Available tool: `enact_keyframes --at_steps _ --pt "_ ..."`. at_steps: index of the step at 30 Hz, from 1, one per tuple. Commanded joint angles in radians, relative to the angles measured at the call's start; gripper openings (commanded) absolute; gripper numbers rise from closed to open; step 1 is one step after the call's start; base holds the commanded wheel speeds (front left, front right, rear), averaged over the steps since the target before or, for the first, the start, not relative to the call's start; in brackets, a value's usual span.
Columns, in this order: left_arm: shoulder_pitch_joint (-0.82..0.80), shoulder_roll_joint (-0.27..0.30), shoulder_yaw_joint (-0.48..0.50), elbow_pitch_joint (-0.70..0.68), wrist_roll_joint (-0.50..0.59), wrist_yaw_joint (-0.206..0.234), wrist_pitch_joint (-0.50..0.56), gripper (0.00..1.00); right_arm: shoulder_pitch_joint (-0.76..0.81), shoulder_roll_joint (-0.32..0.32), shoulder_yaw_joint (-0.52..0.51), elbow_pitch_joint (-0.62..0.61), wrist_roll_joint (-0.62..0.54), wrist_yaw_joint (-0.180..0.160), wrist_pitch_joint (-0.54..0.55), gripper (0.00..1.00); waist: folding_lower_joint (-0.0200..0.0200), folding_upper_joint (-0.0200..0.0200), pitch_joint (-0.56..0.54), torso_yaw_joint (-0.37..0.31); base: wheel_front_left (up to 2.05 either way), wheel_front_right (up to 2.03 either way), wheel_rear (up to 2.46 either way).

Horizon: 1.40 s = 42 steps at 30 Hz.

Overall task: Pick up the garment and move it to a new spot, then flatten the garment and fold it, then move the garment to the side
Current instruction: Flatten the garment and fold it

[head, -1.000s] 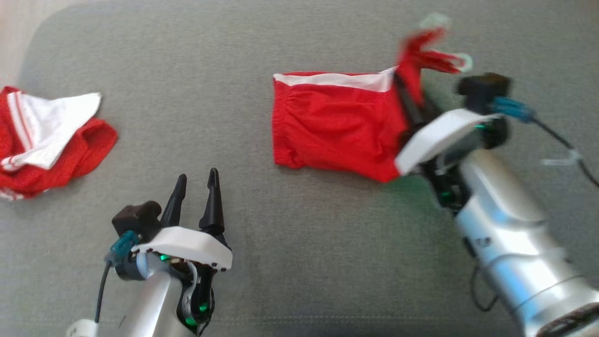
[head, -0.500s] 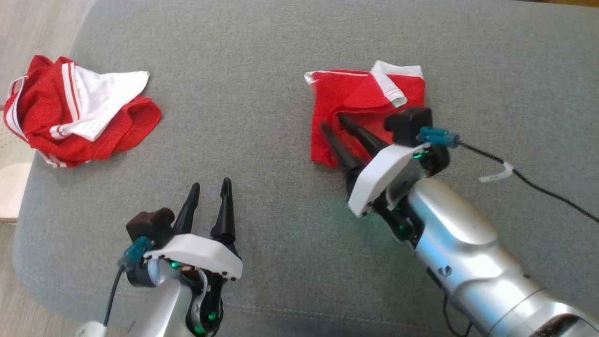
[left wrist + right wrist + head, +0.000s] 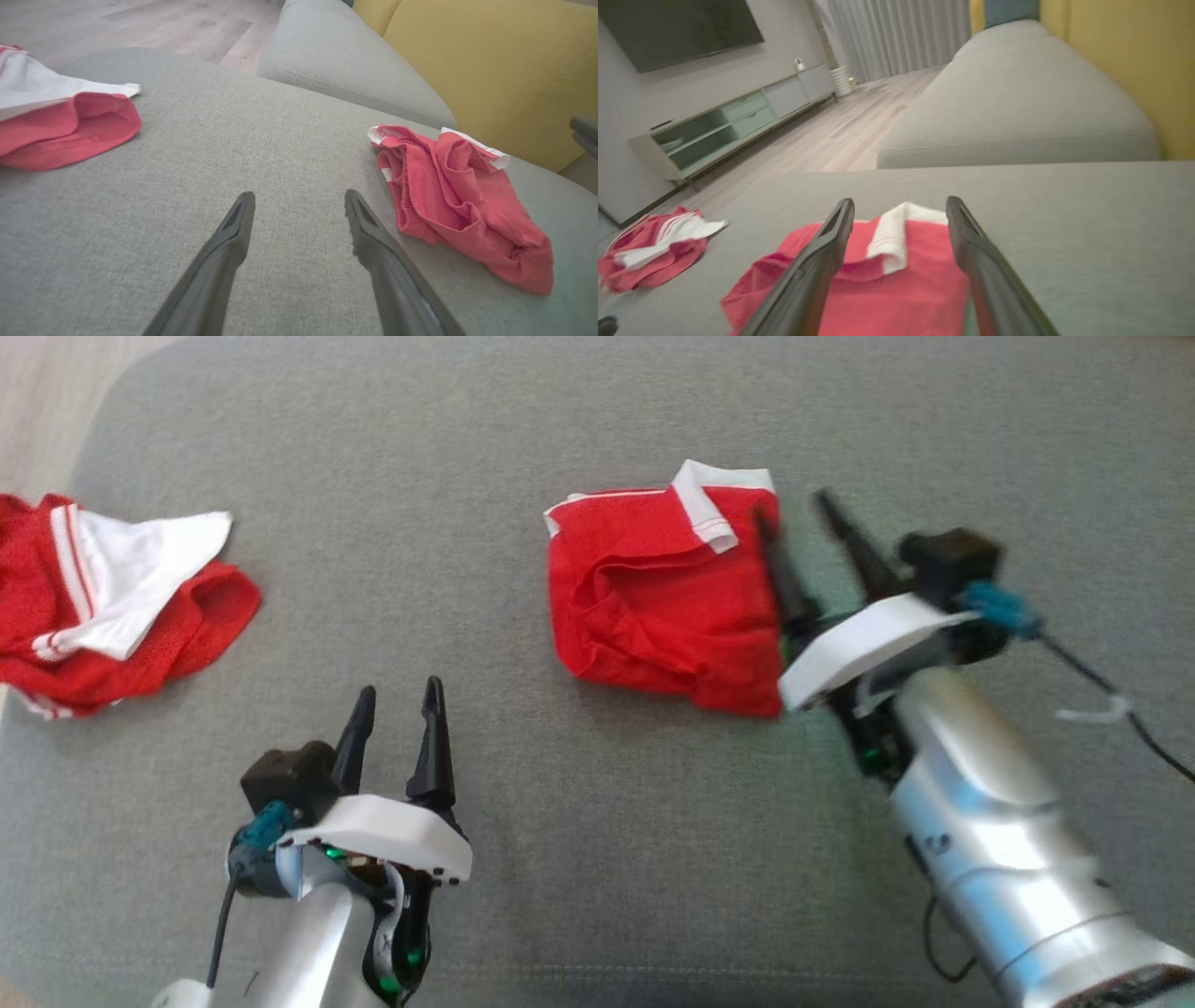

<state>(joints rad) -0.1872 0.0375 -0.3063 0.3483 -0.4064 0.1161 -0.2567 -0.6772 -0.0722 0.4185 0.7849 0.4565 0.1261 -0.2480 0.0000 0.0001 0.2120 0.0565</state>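
Note:
The garment (image 3: pixel 658 607), red mesh with white trim, lies in a folded, rumpled bundle on the grey cushion (image 3: pixel 523 448), a white-edged flap turned over its far edge. My right gripper (image 3: pixel 798 518) is open at its right edge, one finger over the cloth and nothing held. In the right wrist view the garment (image 3: pixel 896 289) lies under and between the open fingers (image 3: pixel 966 233). My left gripper (image 3: pixel 400 693) stands open and empty near the front, left of the garment (image 3: pixel 448 200). In its own wrist view the left gripper (image 3: pixel 299 198) hovers over bare cushion.
A second red and white garment (image 3: pixel 103 607) lies crumpled at the cushion's left edge. A yellow backrest (image 3: pixel 490 60) rises beyond the cushion, with another grey seat (image 3: pixel 1017 102) alongside. Wooden floor (image 3: pixel 840 135) and a low TV cabinet (image 3: pixel 724 126) lie past the left edge.
A second ago my right gripper held a corner of the garment lifted. It has let go; the garment lies folded over, and the gripper has drawn back to its right edge. The camera shifted.

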Motion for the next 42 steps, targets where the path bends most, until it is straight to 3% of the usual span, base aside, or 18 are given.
enact_keyframes --at_steps 1,7,15,29,35,42 --pt "-0.015 0.013 0.040 -0.038 0.017 0.006 -0.005 1.00 0.020 0.020 -0.030 -0.050 -0.035 0.005 -0.013 1.00 0.0000 -0.0001 -0.002 -0.009 0.00 0.00 0.00" --pt "0.007 0.013 0.070 -0.050 0.081 0.024 -0.005 1.00 0.173 0.021 -0.252 -0.175 -0.181 0.005 -0.013 1.00 0.0000 -0.0001 -0.025 -0.043 0.00 0.00 0.00" --pt "0.086 0.013 0.117 -0.062 0.156 0.036 -0.005 1.00 0.335 0.022 -0.301 -0.263 -0.209 0.005 -0.014 1.00 0.0000 -0.0001 -0.086 -0.083 0.00 0.00 0.00" --pt "0.197 0.013 0.149 -0.099 0.178 0.039 -0.005 1.00 0.459 0.022 -0.276 -0.264 -0.165 0.005 -0.014 1.00 0.0000 -0.0001 -0.122 -0.091 0.00 0.00 0.00" --pt "0.171 0.013 0.119 -0.099 0.166 0.033 -0.005 1.00 0.381 0.022 -0.183 -0.232 -0.161 0.005 -0.014 1.00 0.0000 -0.0001 -0.088 -0.052 0.00 0.00 0.00" --pt "0.131 0.013 0.050 -0.093 0.143 0.027 -0.005 1.00 0.187 0.022 -0.119 -0.095 -0.175 0.005 0.010 0.98 0.0000 -0.0001 -0.032 0.033 0.00 0.00 0.00"
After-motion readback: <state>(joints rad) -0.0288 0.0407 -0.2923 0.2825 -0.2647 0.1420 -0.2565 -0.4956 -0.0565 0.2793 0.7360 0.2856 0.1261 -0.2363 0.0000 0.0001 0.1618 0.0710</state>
